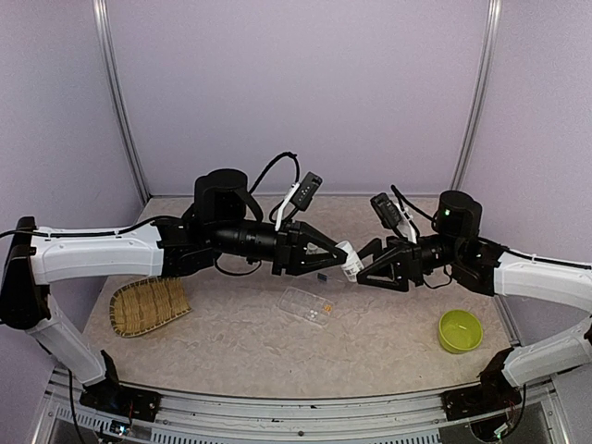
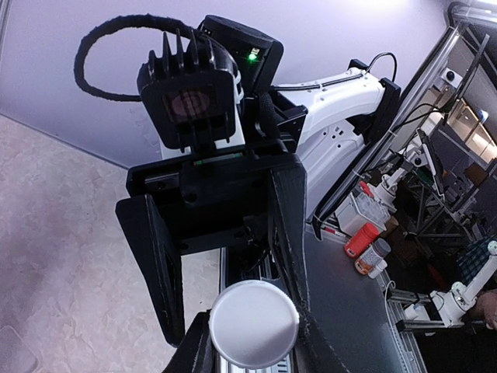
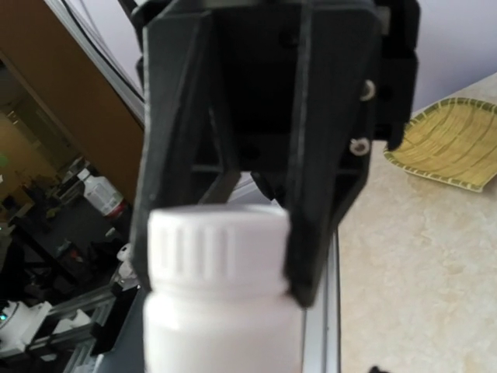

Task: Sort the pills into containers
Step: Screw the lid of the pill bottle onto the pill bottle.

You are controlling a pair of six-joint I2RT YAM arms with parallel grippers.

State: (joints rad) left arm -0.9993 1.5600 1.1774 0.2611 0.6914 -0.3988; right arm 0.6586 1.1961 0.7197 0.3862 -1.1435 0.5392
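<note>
currently both arms meet above mid-table. left gripper [image 1: 340,252] is clamped on a white bottle [image 1: 349,261], held clear of the table [image 1: 240,347]. right wrist view shows its fingers [image 3: 311,194] on either side of the ribbed cap [image 3: 219,241]. right gripper [image 1: 363,266] faces it, jaws apart around the bottle's other end, gap visible, no grip. clear compartment box [image 1: 294,301] lies on the table below the bottle; lid position unclear. orange-yellow pills [image 1: 324,306] sit inside it near the right end. one dark speck [image 1: 322,276] lies on the table just behind the box. bamboo tray [image 1: 148,305] far left, green bowl [image 1: 460,330] far right.
</note>
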